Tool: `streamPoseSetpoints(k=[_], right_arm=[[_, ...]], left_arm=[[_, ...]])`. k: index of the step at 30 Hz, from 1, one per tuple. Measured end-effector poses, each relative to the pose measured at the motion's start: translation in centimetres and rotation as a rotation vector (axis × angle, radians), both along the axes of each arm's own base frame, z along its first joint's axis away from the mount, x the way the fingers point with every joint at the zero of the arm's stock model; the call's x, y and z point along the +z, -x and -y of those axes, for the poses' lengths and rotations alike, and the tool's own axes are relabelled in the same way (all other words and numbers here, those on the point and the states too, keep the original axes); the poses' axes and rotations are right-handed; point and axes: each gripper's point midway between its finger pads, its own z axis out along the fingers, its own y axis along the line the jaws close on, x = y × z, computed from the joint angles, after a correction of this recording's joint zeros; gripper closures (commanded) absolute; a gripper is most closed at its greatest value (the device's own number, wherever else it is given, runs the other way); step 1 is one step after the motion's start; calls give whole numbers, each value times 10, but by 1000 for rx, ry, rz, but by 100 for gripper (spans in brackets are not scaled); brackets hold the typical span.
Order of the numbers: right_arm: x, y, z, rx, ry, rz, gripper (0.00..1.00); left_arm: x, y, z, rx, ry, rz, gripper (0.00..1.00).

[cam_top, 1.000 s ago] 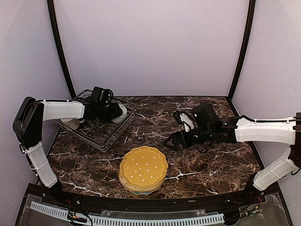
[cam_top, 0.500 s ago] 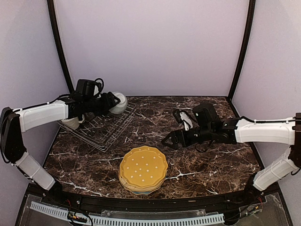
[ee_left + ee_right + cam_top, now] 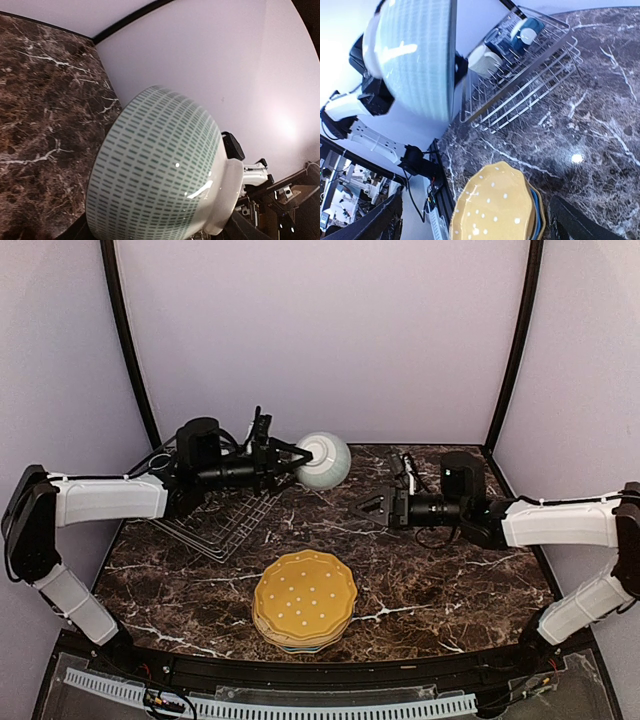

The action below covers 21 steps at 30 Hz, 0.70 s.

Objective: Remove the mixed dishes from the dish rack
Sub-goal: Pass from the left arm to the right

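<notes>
Left hand (image 3: 297, 457) holds the white bowl (image 3: 326, 461) aloft past the dish rack (image 3: 224, 524); right hand (image 3: 367, 509) wide.

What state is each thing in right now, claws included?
white bowl, tipped on its side, held in the air
left gripper, shut on the white bowl
right gripper, open, empty
plate stack, on the table, yellow plate on top
dish rack, on the table, not emptied yet
dark blue mug, in the dish rack
cream mug, in the dish rack
</notes>
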Motion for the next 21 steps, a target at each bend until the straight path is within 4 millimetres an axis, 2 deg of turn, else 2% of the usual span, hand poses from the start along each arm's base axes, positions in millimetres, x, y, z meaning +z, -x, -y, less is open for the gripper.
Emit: streamPoseSetpoints(k=[5,8,11,16,18,21], right_arm=[[14,-1,12,0,-157,1,1],[19,5,19,12,-231,-1,5],[37,11,21,41,-320,34,10],[65,23,27,80,-434,106,31],[70,25,28,84,-449,118,41],[72,25,29,84,-455,124,59]], left_arm=[[6,36,38,-156,76,8,65],[6,46,53,-205,124,-7,66],[-2,53,68,-248,166,-46,68],[-25,59,87,-290,205,-129,70],[-32,62,91,-301,207,-155,70],[-29,71,95,-329,216,-151,70]])
